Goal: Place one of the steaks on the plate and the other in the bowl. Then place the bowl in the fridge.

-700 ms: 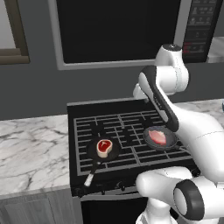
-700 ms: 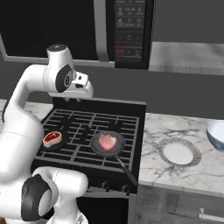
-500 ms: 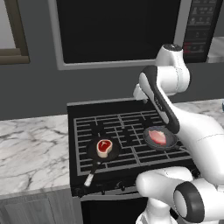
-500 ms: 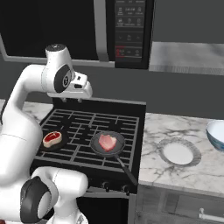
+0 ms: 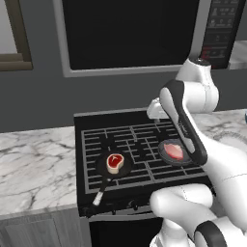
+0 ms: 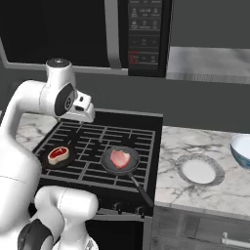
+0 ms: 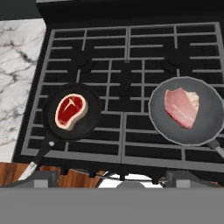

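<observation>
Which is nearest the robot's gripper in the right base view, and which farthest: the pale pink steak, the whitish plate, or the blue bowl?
From the gripper:
1. Pale pink steak, in the dark pan on the stove.
2. Whitish-grey round plate, on the marble counter.
3. Pale blue bowl, at the far right edge.

A home kitchen is showing here: a black gas stove [image 6: 97,146] with grated burners is sitting between marble counters [image 6: 200,161], and a built-in microwave [image 6: 88,29] is hanging above it against a dark wall. Two frying pans [image 7: 186,116] are resting on the grates, each carrying a raw steak [image 7: 70,110]
</observation>
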You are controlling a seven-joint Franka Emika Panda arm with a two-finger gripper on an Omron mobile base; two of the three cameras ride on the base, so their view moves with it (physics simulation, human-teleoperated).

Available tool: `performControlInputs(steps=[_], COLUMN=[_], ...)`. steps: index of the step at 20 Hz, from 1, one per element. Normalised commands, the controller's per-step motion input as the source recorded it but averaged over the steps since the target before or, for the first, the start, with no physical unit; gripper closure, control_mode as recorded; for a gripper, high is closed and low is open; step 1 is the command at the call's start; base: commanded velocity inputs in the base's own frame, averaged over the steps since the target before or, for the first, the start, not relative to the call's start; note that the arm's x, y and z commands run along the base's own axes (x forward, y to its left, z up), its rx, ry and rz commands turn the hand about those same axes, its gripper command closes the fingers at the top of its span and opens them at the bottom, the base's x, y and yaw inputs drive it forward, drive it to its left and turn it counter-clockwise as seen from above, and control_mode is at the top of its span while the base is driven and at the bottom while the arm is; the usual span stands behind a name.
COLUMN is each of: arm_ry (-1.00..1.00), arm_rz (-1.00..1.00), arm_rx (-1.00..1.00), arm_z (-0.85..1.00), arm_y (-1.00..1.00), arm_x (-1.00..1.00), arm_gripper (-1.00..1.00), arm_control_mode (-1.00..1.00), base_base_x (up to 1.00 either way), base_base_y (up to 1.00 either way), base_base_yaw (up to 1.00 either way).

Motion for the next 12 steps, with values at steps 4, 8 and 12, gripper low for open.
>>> performControlInputs(steps=[4, 8, 12], arm_ry=[0.09, 0.05, 0.09], arm_rz=[0.0, -0.03, -0.05], arm_rx=[0.0, 0.0, 0.0], arm_z=[-0.27, -0.16, -0.25], arm_y=[0.21, 0.29, 0.32], arm_x=[-0.24, -0.24, -0.14], arm_gripper=[-1.0, -1.0, -1.0], arm_control_mode=[-1.0, -1.0, -1.0], base_base_x=[0.0, 0.0, 0.0], base_base_y=[0.0, 0.0, 0.0], base_base_yaw=[0.0, 0.0, 0.0])
